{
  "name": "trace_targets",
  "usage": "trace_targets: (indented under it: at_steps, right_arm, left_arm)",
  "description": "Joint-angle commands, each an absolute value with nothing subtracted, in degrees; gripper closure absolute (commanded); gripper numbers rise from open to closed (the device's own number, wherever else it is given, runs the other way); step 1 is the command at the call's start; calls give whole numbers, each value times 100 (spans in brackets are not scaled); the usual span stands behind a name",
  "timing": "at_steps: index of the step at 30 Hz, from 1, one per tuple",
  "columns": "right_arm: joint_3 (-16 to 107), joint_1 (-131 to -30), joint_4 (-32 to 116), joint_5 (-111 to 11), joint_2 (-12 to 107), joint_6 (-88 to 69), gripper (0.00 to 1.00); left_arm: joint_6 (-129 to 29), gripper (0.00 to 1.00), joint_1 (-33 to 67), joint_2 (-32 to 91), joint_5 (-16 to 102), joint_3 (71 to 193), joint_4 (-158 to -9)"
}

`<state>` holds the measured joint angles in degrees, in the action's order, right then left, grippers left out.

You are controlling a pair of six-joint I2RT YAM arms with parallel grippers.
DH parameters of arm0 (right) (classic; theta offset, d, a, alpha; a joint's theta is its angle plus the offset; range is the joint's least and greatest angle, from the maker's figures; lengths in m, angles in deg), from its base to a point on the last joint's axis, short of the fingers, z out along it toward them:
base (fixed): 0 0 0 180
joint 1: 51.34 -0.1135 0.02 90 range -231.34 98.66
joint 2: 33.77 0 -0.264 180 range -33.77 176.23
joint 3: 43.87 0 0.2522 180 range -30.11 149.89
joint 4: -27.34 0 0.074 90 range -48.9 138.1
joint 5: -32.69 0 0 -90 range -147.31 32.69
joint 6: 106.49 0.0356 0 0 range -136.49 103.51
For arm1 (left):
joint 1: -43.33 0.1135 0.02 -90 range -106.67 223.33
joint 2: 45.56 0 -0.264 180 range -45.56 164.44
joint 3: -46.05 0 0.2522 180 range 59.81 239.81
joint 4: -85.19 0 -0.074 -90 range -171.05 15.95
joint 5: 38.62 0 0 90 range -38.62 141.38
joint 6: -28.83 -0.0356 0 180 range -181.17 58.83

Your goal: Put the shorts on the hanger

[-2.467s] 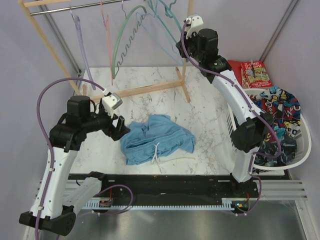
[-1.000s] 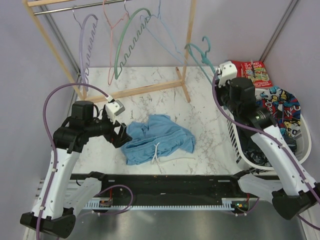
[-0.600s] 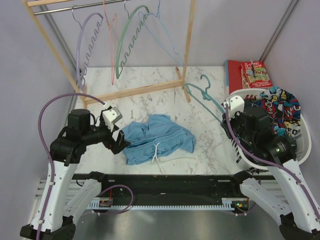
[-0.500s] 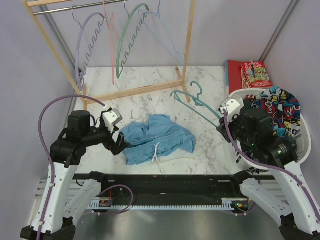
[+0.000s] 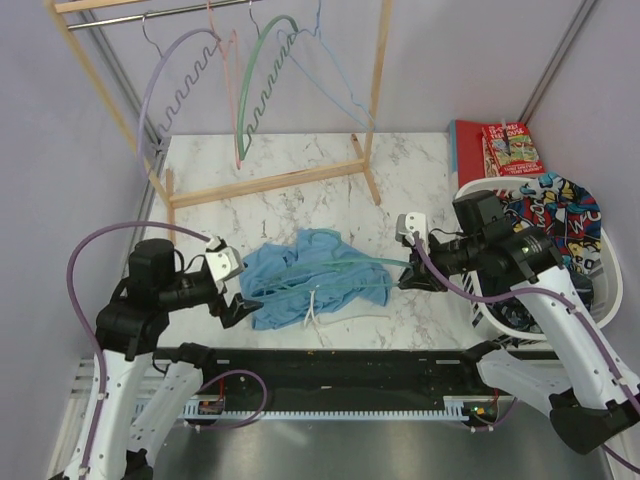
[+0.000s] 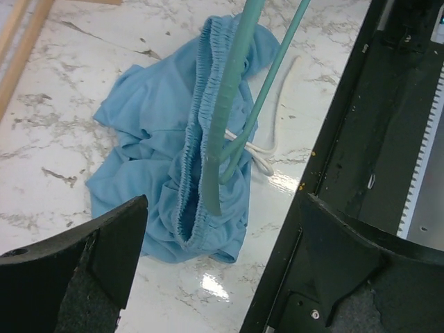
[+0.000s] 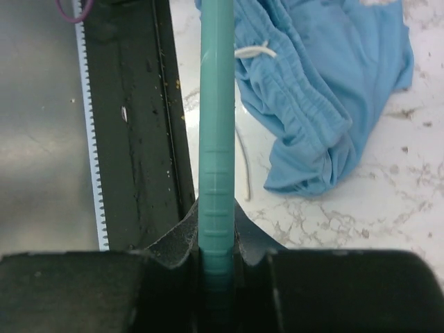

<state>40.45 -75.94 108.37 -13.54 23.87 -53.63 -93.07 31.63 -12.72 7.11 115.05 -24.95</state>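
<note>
Marble-patterned white bench [image 5: 300,165] fills the floor of a booth with pale lilac walls. At its 12 o'clock edge stands a wooden rack [image 5: 270,180], from whose rail hang a purple hanger [image 5: 160,85], a pink hanger [image 5: 232,60], a green wavy hanger [image 5: 258,85] and a thin pale blue hanger [image 5: 335,75]. At 3 o'clock a white basket [image 5: 600,300] holds cartoon-print clothes [image 5: 555,215], with a red book [image 5: 512,148] just beyond it at about 2 o'clock.

The shorts [image 5: 320,285] lie crumpled on the bench towards 6 o'clock, waistband gathered and white cord [image 5: 318,305] trailing at their near side. The hanger [image 7: 217,104] is held in the air well above them, running from 3 o'clock to 9 o'clock; in the left wrist view its far end sits over the elastic waist, not inside the waist opening.

The right end effector [image 5: 408,275], at 3 o'clock of the shorts, is pressed together on the hanger, the teal bar pinched between its two fingers. The left end effector [image 5: 240,308], at 8 o'clock of the shorts and just beside them, is spread wide with nothing between its fingers [image 6: 104,243]; it hangs above the fabric's edge.
</note>
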Motion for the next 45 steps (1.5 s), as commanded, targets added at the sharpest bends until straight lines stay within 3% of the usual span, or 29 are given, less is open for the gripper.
trace_targets:
  at_steps: [1, 8, 11, 12, 14, 15, 17, 18, 20, 22, 29, 35, 37, 38, 41, 42, 45]
  right_arm:
    - [4328, -7832, 10377, -510, 2353, -5675, 100]
    - [4275, -8280, 10132, -589, 2362, -5920, 100]
    - [4144, -8307, 9851, -703, 2353, -5938, 100]
    - [4126, -8316, 9771, -721, 2397, -5912, 100]
    - [4082, -8316, 9552, -800, 2476, -5807, 100]
    - [4090, -8351, 9472, -896, 2607, -5562, 88]
    - [4195, -8377, 9410, -1054, 2783, -5262, 54]
    - [4283, -8403, 9488, -1055, 2993, -5235, 26]
    - [4669, -8552, 9751, -1046, 3196, -5357, 8]
    - [5020, -8623, 9700, -1160, 3433, -5288, 2]
    - [6339, -9114, 10103, -985, 4575, -5121, 2]
    - [7070, -9825, 10141, -966, 5464, -4787, 10]
    - [7017, -10020, 9964, -1160, 5587, -4611, 16]
    - [7026, -10143, 9920, -1265, 5718, -4611, 21]
    - [7114, -10223, 9911, -1406, 5903, -4575, 49]
    - [7140, -10240, 9911, -1529, 5991, -4584, 70]
    - [7184, -10241, 9972, -1670, 6044, -4707, 96]
  left_arm:
    - [-9887, 5, 3182, -866, -20, 11228, -2471]
    - [-9878, 12, 3173, -303, -214, 11044, -2805]
    - [-9835, 37, 3130, -188, -547, 10965, -2796]
    - [-9852, 56, 3094, -188, -644, 10930, -2805]
    - [-9861, 82, 3059, -171, -645, 10920, -2796]
    - [-9817, 98, 3042, -171, -523, 10938, -2796]
    - [-9782, 98, 3041, -206, -382, 10947, -2787]
    - [-9790, 98, 3050, -241, -251, 10956, -2787]
    - [-9947, 98, 3041, -373, -101, 10999, -2648]
    - [-10115, 98, 2989, -382, 40, 11043, -2489]
    - [-10599, 98, 2936, -241, 559, 11202, -2155]
    - [-10652, 98, 2901, -180, 805, 11237, -2093]
    - [-10661, 98, 2866, -188, 849, 11219, -2093]
    - [-10669, 98, 2866, -180, 875, 11228, -2093]
    - [-10678, 98, 2839, -223, 919, 11228, -2093]
    - [-10678, 98, 2839, -232, 937, 11228, -2084]
    - [-10713, 98, 2830, -329, 963, 11176, -2067]
